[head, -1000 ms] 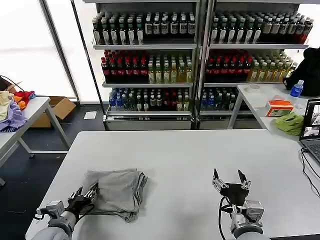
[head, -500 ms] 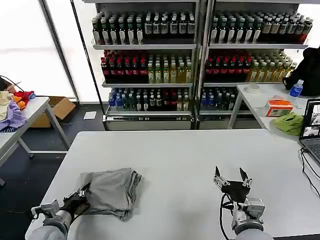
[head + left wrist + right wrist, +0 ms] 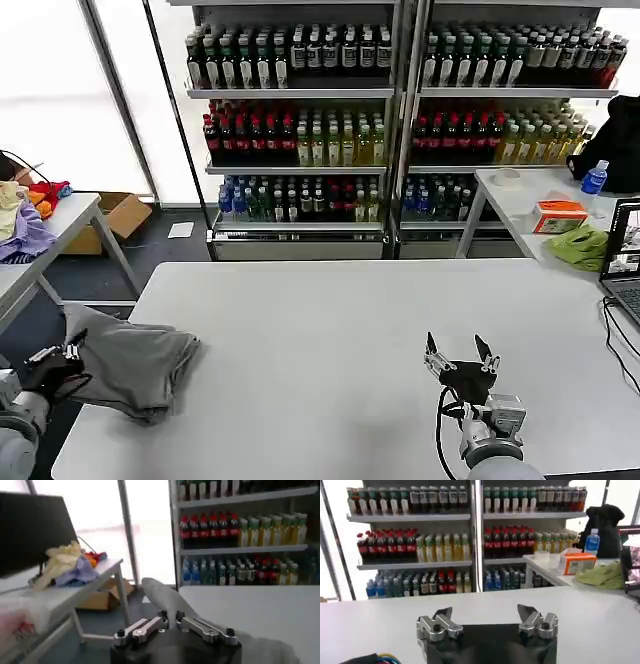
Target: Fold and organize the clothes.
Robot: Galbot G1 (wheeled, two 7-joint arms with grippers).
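The folded light grey clothes (image 3: pixel 130 360) hang over the white table's (image 3: pixel 350 320) left edge, partly past it. My left gripper (image 3: pixel 68 353) is shut on their left end, beyond the table edge. In the left wrist view the grey cloth (image 3: pixel 167 597) is pinched between the closed fingers of that gripper (image 3: pixel 169 616). My right gripper (image 3: pixel 460 353) hovers over the table's front right, open and holding nothing; the right wrist view shows it (image 3: pixel 485 616) with its jaws spread wide over bare tabletop.
A side table (image 3: pixel 60 225) at the left carries lavender, orange and red fabrics (image 3: pixel 25 215). Another table at the right holds a lime-green cloth (image 3: pixel 580 245), an orange box (image 3: pixel 558 215) and a laptop (image 3: pixel 622 262). Bottle shelves (image 3: pixel 400 110) stand behind.
My left gripper has dragged the folded clothes leftward across the table, from the front left area to overhanging its left edge. The right gripper has stayed put.
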